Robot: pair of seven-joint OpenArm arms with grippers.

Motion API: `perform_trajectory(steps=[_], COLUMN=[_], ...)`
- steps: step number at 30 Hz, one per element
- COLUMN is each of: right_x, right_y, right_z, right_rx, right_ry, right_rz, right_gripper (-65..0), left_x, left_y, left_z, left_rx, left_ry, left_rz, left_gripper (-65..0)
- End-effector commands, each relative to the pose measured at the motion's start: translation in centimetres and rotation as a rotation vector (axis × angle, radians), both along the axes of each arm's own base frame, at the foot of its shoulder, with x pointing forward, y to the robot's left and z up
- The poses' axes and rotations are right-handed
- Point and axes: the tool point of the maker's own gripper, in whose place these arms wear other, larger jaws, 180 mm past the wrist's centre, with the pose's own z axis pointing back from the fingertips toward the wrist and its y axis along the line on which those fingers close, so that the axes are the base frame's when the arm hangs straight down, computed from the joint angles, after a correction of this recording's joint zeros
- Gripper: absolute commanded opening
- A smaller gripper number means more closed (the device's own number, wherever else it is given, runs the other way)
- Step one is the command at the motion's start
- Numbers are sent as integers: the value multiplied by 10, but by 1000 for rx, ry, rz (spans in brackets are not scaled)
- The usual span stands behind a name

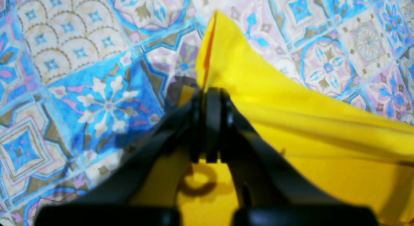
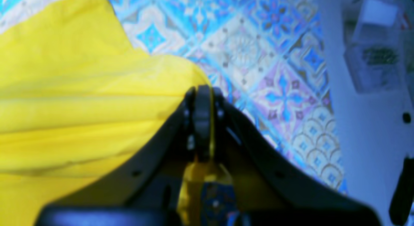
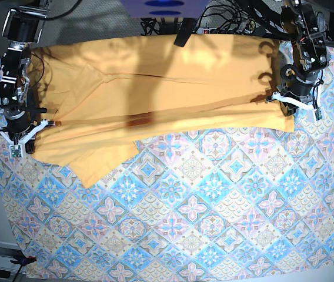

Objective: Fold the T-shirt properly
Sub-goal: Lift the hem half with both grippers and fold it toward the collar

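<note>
Shirt (image 3: 173,76): yellow-orange, stretched across the far side of the patterned cloth (image 3: 214,211).
Left gripper (image 1: 208,90): pinched tight on a shirt edge.
Right gripper (image 2: 202,90): clamped on the opposite edge.

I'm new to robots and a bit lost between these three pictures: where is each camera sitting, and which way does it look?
Left wrist: rides on the left arm, looking along its left gripper, shut on the T-shirt.
Right wrist: rides on the right arm, looking along its right gripper, also shut on the shirt; tablecloth beyond.
Base: overhead, facing down at the whole table; both arms show, left at picture right.
Shared: all show the shirt and tablecloth; each gripper also appears in base.
</note>
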Motion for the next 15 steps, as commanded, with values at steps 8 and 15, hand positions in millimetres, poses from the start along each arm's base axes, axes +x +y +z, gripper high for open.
perform_trajectory(steps=[8, 15], right_x=[37, 42], right_y=[-13, 2], right_z=[24, 0], right_rx=[2, 27], right_ry=[-87, -28], right_rz=[-32, 1], right_gripper=[-650, -650], left_x=[5, 2], left_y=[6, 7], left_z=[11, 12], left_rx=[29, 36], left_ry=[-37, -35], left_rz=[7, 3], left_gripper=[-650, -650])
